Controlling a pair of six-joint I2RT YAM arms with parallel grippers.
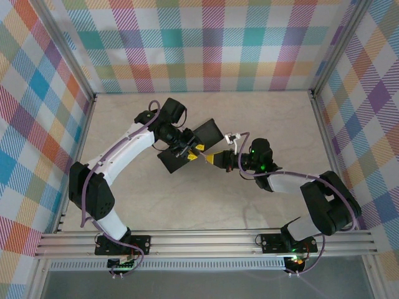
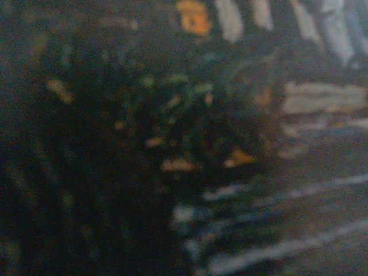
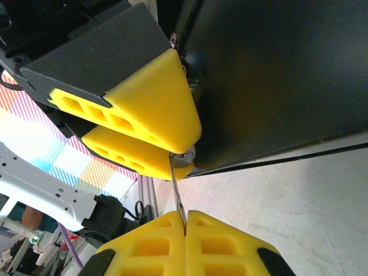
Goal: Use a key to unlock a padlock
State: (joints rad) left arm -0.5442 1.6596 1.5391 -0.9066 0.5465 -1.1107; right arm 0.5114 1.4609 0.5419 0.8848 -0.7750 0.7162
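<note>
And the right gripper [image 3: 185, 214] is clamped tight on the key [image 3: 176, 192], thin blade poking up to a small silvery piece [image 3: 184, 156] at the tips of the left gripper [image 3: 190, 147], hard against the black box [image 3: 276, 75], left jaws close together, can't tell if they're pinching anything

- key [image 3: 177, 192]: thin, bare silver-grey metal
- black box [image 3: 276, 80]: smooth, faintly glossy painted face
- right tool [image 3: 185, 217]: matt yellow plastic fingers
- surface [image 3: 299, 201]: smooth, pale marbled finish
</note>
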